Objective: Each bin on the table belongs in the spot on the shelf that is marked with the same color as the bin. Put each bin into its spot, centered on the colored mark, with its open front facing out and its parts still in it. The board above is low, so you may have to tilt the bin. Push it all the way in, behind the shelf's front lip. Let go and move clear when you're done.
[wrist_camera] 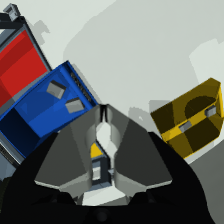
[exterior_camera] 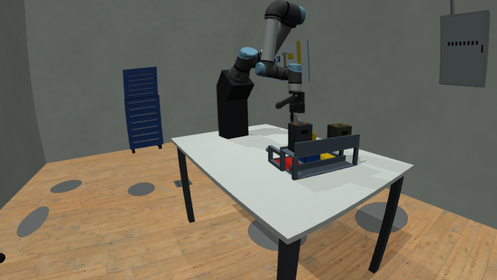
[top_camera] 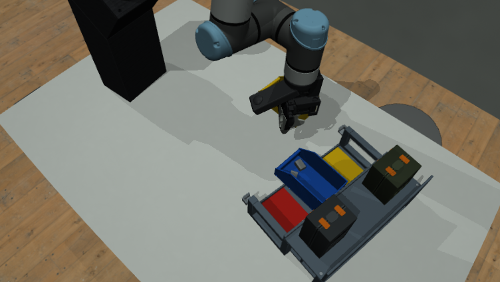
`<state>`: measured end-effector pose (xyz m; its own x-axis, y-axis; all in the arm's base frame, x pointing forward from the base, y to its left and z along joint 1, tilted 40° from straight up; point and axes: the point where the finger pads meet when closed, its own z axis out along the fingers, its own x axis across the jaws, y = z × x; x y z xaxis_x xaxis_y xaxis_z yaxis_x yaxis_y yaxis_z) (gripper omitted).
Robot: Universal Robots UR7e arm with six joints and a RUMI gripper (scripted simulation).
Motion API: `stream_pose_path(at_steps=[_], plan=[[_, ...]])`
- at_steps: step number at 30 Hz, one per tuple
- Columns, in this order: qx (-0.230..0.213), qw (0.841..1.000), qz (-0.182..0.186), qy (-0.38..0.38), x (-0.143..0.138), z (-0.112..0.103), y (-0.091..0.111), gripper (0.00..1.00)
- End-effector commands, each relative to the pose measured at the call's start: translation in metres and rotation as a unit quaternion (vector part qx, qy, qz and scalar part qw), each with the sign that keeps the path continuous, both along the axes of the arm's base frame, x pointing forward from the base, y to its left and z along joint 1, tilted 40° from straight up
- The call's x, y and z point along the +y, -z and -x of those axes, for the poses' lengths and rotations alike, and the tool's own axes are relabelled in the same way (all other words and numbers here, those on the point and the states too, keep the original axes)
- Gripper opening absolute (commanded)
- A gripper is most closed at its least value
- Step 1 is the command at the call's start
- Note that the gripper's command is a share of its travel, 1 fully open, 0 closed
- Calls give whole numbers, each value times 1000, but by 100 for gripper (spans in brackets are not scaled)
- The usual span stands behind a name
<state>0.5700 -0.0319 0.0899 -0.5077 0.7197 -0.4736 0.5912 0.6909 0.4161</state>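
Note:
A blue bin (top_camera: 314, 178) (wrist_camera: 37, 117) with two grey parts sits in the shelf's middle spot, between the bare red mark (top_camera: 280, 206) (wrist_camera: 20, 65) and the bare yellow mark (top_camera: 341, 164). Its open front faces out. In the wrist view its front end shows past the front lip's line; whether it rests behind the lip I cannot tell. A yellow bin (top_camera: 276, 82) (wrist_camera: 200, 107) with two grey parts stands on the table, partly hidden by my wrist in the top view. My gripper (top_camera: 283, 130) (wrist_camera: 104, 105) is shut and empty, above the table between yellow bin and shelf.
The shelf's upper board (top_camera: 367, 217) carries a dark grey box (top_camera: 327, 224) (exterior_camera: 299, 135) and a dark green box (top_camera: 391, 175) (exterior_camera: 339, 130), both with orange catches. The shelf's end frames rise beside the red and yellow marks. The black robot pedestal (top_camera: 134, 62) stands farther back.

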Motion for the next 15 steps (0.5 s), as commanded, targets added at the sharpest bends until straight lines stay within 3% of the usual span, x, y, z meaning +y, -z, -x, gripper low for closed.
stream_pose_path(at_steps=[1, 15], plan=[[0, 998, 39, -52, -1, 1, 0, 0], [3, 987, 99, -124, -2, 3, 1, 0]])
